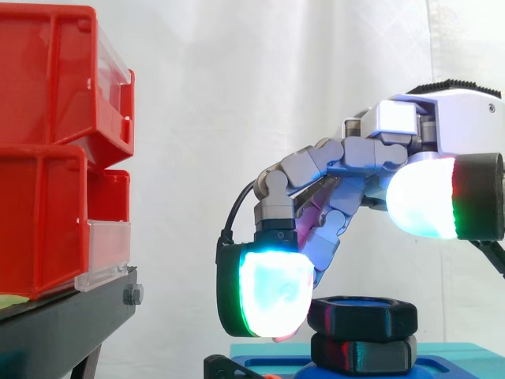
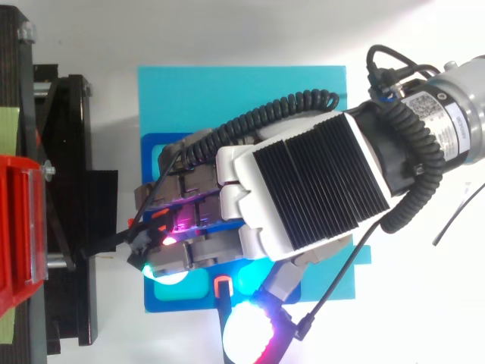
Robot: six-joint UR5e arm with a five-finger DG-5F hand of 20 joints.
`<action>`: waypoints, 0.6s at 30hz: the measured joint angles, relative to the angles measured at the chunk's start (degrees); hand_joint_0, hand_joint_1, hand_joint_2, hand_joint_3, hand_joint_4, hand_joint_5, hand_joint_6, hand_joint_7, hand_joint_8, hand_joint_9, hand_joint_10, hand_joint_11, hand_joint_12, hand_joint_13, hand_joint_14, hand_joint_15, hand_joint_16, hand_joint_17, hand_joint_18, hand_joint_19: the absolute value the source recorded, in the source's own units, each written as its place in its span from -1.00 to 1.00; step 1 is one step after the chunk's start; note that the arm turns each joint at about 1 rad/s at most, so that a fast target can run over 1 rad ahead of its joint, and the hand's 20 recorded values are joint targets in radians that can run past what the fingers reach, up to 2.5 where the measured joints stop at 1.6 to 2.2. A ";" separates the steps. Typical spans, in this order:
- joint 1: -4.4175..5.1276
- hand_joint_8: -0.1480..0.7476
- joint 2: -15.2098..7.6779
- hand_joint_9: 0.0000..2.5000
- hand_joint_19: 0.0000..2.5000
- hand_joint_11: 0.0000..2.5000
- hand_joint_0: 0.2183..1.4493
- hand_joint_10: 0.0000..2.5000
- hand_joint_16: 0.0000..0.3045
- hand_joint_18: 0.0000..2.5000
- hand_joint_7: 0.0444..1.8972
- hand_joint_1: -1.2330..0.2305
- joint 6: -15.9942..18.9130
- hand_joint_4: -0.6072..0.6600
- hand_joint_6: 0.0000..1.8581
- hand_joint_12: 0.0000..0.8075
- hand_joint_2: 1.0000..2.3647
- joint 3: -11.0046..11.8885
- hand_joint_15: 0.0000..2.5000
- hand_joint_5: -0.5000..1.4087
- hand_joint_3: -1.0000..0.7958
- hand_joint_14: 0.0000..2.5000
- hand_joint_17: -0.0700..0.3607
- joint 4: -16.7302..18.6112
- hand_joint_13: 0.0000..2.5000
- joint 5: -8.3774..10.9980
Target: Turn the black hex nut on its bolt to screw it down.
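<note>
On the bolt over the blue base (image 1: 461,357), the nut (image 1: 361,316) sits under the hand (image 1: 347,151), whose hold on it cannot be told; it looks stiff, light and smooth, best pinched across opposite flats.

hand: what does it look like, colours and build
The hand has a white back shell with a black ribbed panel and grey blocky fingers. Its fingertips are thick black-backed pads glowing white-cyan, edged green and red. The arm ends in a grey cylinder.
</note>
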 measured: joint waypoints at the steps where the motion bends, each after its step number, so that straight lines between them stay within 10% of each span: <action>1: 0.00 0.05 0.00 -0.14 -0.45 -0.87 -0.57 -1.00 -0.63 -0.46 0.16 0.34 0.02 0.13 -0.45 -0.10 -1.00 0.00 -0.89 -0.46 -0.44 -1.00 -0.09 0.00 -0.37 0.06; 18: -0.66 0.06 -0.02 -0.12 -0.45 -0.83 -0.59 -0.99 -0.63 -0.45 0.23 -0.01 -0.04 0.10 -0.45 -0.11 -1.00 -0.02 -0.90 -0.45 -0.44 -1.00 -0.09 -0.17 -0.37 -0.12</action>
